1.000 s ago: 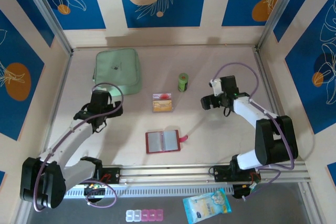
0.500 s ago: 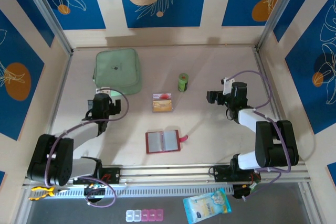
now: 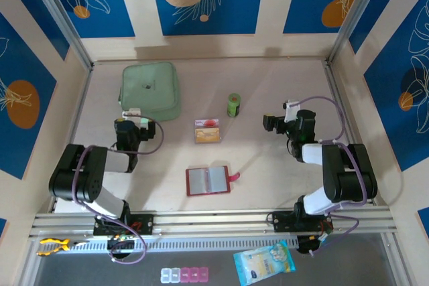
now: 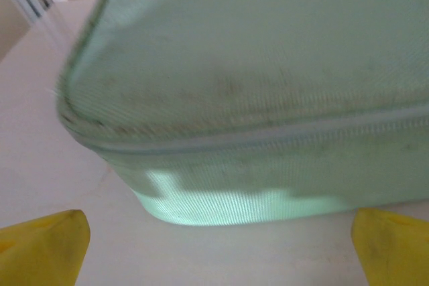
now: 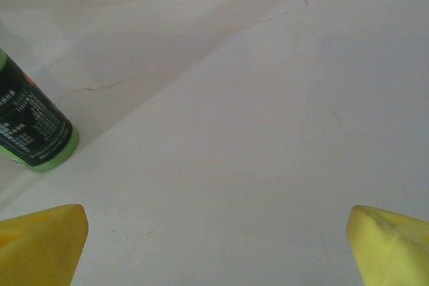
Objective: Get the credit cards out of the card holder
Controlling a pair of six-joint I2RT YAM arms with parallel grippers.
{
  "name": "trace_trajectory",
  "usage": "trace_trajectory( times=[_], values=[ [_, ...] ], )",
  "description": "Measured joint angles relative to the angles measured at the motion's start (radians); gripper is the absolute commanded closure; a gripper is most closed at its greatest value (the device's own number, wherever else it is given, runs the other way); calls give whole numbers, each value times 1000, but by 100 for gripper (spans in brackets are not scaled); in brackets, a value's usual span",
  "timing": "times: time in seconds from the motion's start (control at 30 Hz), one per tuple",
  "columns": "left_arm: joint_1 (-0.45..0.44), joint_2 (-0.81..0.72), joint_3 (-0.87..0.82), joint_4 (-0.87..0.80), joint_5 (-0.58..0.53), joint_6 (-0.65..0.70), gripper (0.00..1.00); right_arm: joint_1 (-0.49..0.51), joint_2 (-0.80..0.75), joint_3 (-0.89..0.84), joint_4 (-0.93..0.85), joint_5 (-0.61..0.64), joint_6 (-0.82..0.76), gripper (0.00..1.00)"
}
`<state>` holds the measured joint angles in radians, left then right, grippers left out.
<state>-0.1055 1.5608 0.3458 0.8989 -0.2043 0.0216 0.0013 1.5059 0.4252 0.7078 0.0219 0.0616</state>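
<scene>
Left pincer (image 4: 214, 251) apart, empty, facing zipped mint-green case (image 4: 255, 98). Right pincer (image 5: 214, 246) apart, empty; green bottle (image 5: 33, 132) at frame left, label print unreadable. Red card holder (image 3: 208, 181) lies open, lower centre of worktop (image 3: 268, 165). Credit cards (image 3: 207, 131) stacked outside it, frame centre.

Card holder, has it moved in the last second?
No. The card holder lies open in the same spot, between the credit cards and the front rail.

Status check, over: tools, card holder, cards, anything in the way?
Left tool open, empty, facing mint case. Right tool open, empty, green bottle nearby. Card holder open flat; credit cards on table beyond it.
</scene>
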Motion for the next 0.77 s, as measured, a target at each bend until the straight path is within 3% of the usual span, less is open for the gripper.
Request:
trace_trajectory(
  times=[0.23,0.77],
  values=[
    [8,4,10,7,66,14,0,-9,16,-8,43,5,22,1],
    [10,4,10,7,82,14,0,-8,16,-8,48,16,23,1]
  ],
)
